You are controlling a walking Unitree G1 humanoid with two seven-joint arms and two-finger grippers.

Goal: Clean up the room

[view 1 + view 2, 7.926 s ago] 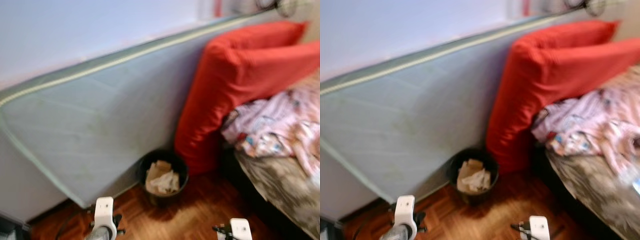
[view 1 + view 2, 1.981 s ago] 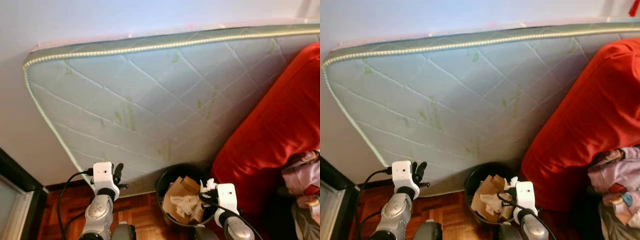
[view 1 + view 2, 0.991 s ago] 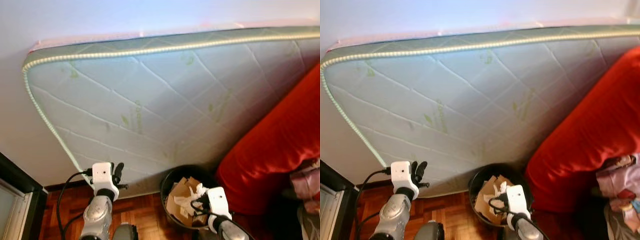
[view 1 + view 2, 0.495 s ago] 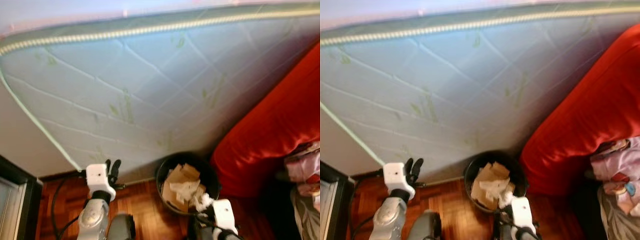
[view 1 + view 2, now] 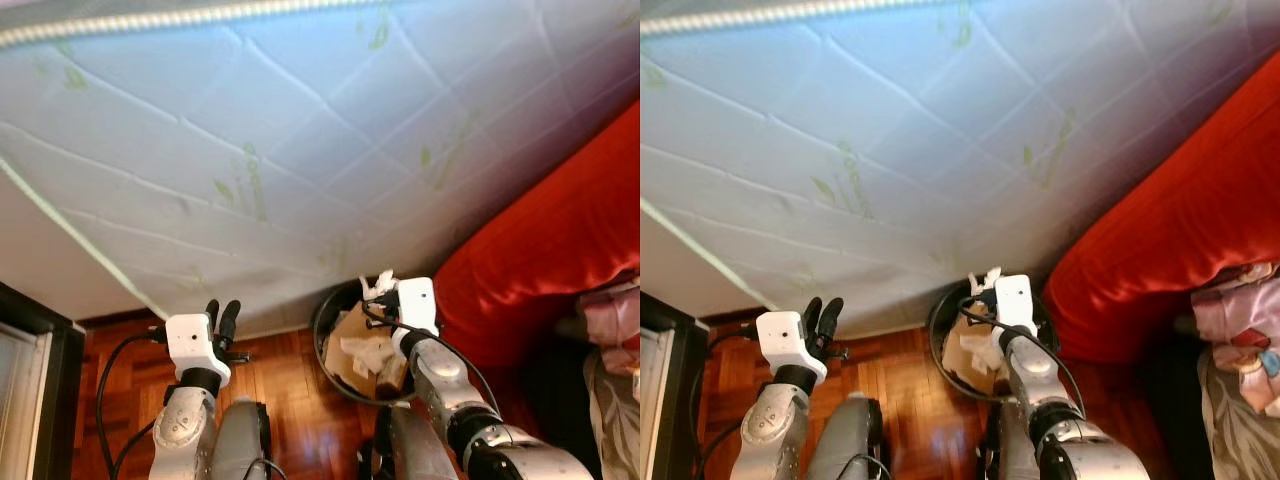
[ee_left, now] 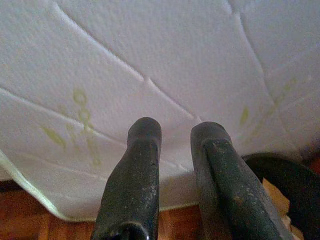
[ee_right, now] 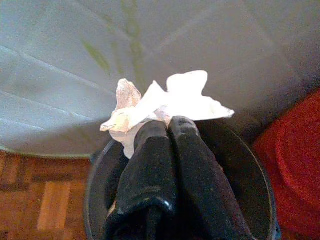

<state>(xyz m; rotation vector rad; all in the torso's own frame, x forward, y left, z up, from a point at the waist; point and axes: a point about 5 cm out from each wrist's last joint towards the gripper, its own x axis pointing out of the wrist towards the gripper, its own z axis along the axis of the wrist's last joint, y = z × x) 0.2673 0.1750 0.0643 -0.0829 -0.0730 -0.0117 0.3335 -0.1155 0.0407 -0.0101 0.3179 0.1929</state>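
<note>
- A crumpled white tissue (image 7: 162, 105) is pinched at the tips of the right gripper (image 7: 167, 125); the jaws are clenched on it, pressed together with the paper sticking out past them
- The tissue hangs above the black waste bin (image 5: 335, 325), over its far rim; in the right wrist view the bin's round mouth opens directly beneath the fingers
- The bin stands on the wooden parquet floor (image 5: 290, 385); inside it lie torn brown cardboard (image 5: 350, 330) and more crumpled white paper (image 5: 368, 352)
- The left gripper (image 5: 224, 315) is raised well to the left of the bin, holding nothing; its jaws are released, the two fingers (image 6: 135, 170) standing slightly apart and pointing at the mattress
- A pale quilted mattress (image 5: 300, 130) with green leaf prints leans on edge against the wall, just behind the bin
- A large red cushion (image 5: 540, 250) sits just to the right of the bin; pink patterned cloth (image 5: 612, 320) lies beyond it at the right edge
</note>
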